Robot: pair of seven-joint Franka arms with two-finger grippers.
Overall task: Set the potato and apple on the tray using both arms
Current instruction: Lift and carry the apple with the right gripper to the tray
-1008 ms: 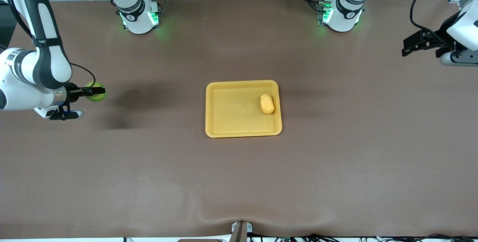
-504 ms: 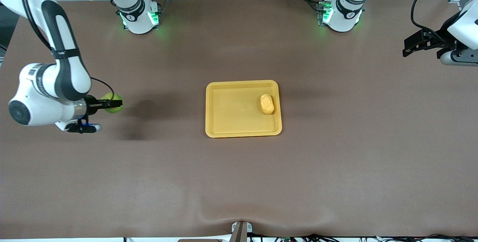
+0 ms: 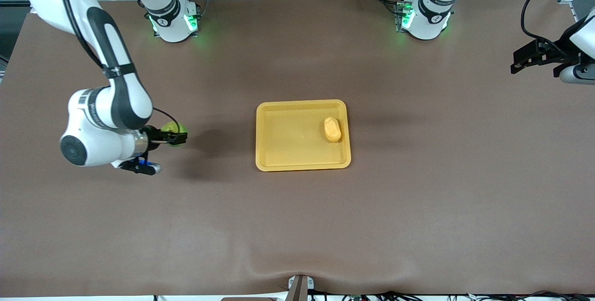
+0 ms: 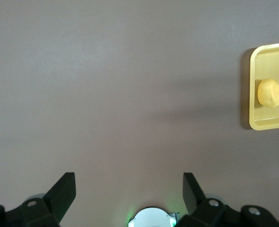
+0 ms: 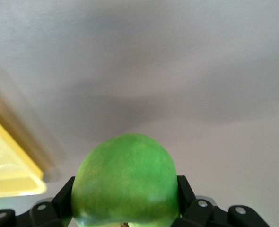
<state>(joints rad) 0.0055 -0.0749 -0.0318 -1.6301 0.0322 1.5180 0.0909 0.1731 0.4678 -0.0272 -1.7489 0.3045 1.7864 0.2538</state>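
Right gripper fingers clamping apple above table, left gripper fingers spread.

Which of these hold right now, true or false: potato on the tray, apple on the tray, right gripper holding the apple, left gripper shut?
1. The potato lies on the tray. True.
2. The apple rests on the tray. False: it is in the air, over bare table toward the right arm's end.
3. The right gripper is shut on the apple. True.
4. The left gripper is shut. False: it is open and empty, waiting at its own end of the table.
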